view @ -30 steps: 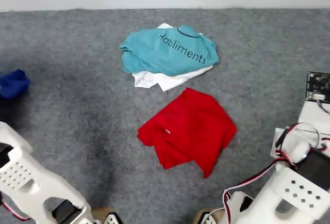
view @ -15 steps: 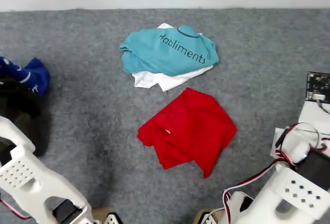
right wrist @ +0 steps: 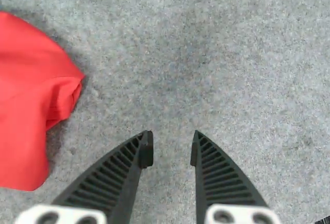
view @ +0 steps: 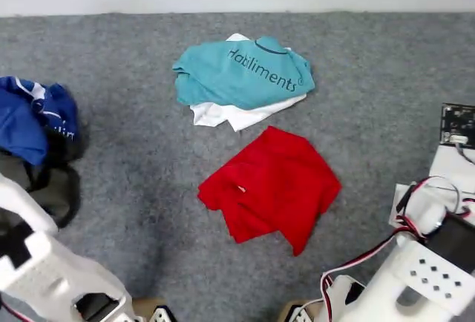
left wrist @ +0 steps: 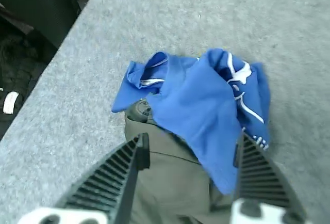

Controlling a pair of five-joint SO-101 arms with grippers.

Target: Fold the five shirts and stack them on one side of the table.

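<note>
Left gripper (left wrist: 191, 144) hangs spread wide, blue shirt (left wrist: 206, 95) directly below it on the olive shirt (left wrist: 165, 188). I'd pinch a blue edge only, not both layers. Right gripper (right wrist: 170, 141) is slightly parted and empty, red shirt (right wrist: 26, 105) just beside it.

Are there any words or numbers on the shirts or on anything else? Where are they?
teal shirt: one slanted line of dark lettering across its top side; it looks like a brand word, so it is left unquoted.
blue shirt: white marks on crumpled folds, not readable.
red shirt: no print showing.
small dark board at the table's right edge: any marks are too small to read.
</note>
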